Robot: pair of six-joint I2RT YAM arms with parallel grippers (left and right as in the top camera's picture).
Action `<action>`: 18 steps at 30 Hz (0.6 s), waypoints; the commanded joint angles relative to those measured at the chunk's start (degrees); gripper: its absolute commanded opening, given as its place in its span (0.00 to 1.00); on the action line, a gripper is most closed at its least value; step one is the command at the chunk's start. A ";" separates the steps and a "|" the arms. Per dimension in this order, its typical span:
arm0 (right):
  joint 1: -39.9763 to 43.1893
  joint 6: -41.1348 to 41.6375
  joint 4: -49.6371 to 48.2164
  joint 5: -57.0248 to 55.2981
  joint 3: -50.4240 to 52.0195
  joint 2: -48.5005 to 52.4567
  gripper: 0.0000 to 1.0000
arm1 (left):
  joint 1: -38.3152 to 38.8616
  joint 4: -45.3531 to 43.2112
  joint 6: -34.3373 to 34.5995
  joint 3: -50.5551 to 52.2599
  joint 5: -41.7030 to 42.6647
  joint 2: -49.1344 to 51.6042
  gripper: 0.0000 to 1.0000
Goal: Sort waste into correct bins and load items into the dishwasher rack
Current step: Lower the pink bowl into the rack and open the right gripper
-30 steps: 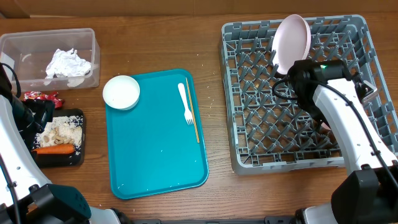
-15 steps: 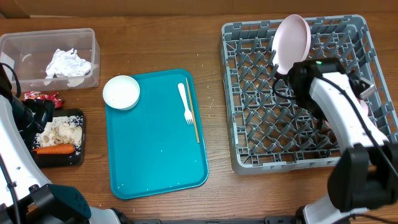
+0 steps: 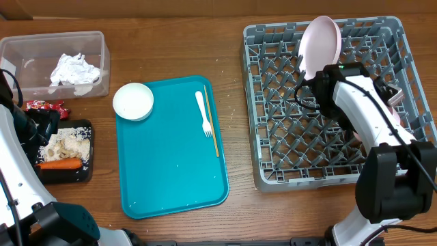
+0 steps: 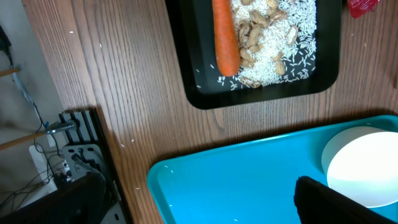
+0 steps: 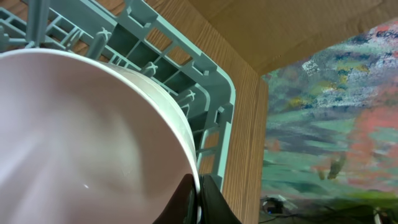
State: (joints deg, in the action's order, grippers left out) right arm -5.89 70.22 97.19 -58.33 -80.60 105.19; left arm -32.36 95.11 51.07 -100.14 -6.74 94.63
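The grey dishwasher rack (image 3: 273,157) stands at the right, with a pale pink plate (image 3: 319,46) upright at its back. My right gripper (image 5: 199,199) is shut on the rim of a pale bowl (image 5: 81,137) by the rack's right corner (image 5: 211,93). My left gripper (image 4: 196,205) is open and empty, above the edge of the teal tray (image 4: 249,180). The black tray (image 4: 261,96) holds the carrot (image 4: 225,37) and food scraps (image 4: 273,37). A red wrapper (image 3: 46,106) lies beside it. Tissue (image 3: 75,68) lies in the clear tub (image 3: 54,41).
On the teal tray (image 3: 171,171) lie a white bowl (image 3: 133,101), a white fork (image 3: 203,113) and a wooden chopstick (image 3: 212,133). The white bowl also shows in the left wrist view (image 4: 364,165). Bare wood lies between the tray and the rack.
My right arm has turned a little at the rack's right side with the bowl. The left arm and the things on the trays have not moved.
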 commanded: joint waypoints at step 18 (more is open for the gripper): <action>-5.27 -2.93 -0.04 0.50 -3.08 0.66 0.04 | -0.24 -0.11 0.15 -0.37 -1.16 0.22 1.00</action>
State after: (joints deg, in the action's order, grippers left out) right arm -8.82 67.42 97.56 -58.61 -82.17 105.30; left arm -32.36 95.09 51.07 -100.12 -6.74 94.63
